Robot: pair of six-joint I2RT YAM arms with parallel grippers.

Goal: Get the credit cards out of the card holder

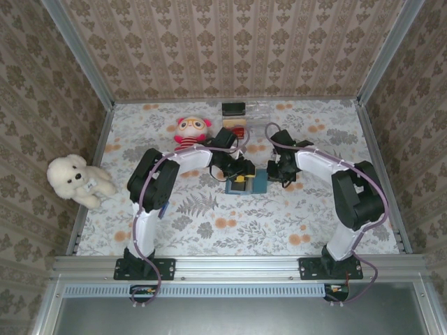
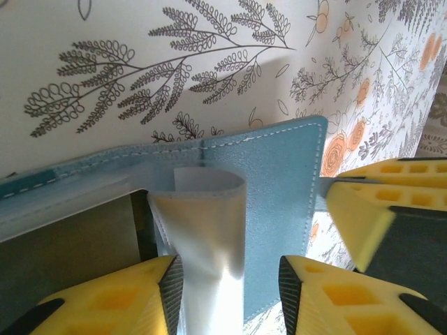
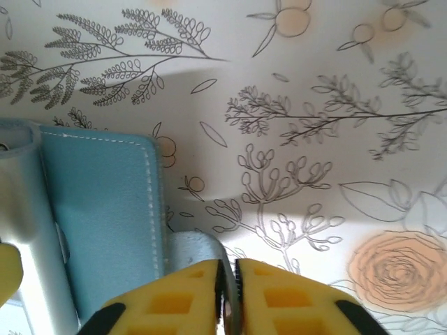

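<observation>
Holder [image 1: 257, 183] sat mid-table [image 1: 209, 223], open, long axis running left–right from the top cam, w/ both arms folded in over it. Key relation: it lay btwn the two grippers. The right gripper [image 3: 228, 279] was at its right edge, and the left gripper [image 2: 229, 283] was over the middle, i.e. right above the inner slots. So the left one was nearer the job, we reckoned; the right one looked like the anchor.

Right gripper: fingers [image 3: 174, 300] pressed together, pinching a thin grey-blue tab [image 3: 190, 244] sticking out at the holder's edge. Left gripper: fingers [image 2: 112, 300] spread, straddling a clear sleeve [image 2: 209, 230] and the edge of the blue panel. The sleeve bowed up btwn them and seemed to brush one pad, nothing clamped.

Cards: we couldn't make them out. There was a dark patch under the sleeve in the left wrist cam; card or pocket lining, couldn't tell.

Views: top cam gave us the layout and which arm sat where, but the holder was half hidden under the grippers. Left wrist cam showed the sleeve standing up and the right gripper's yellow finger at the panel's corner. Right wrist cam showed the pinch on the tab, too small to read from the top.

Our call: next pull probably needed to run along the slot, away from the pinned edge, w/ the left closing first.
</observation>
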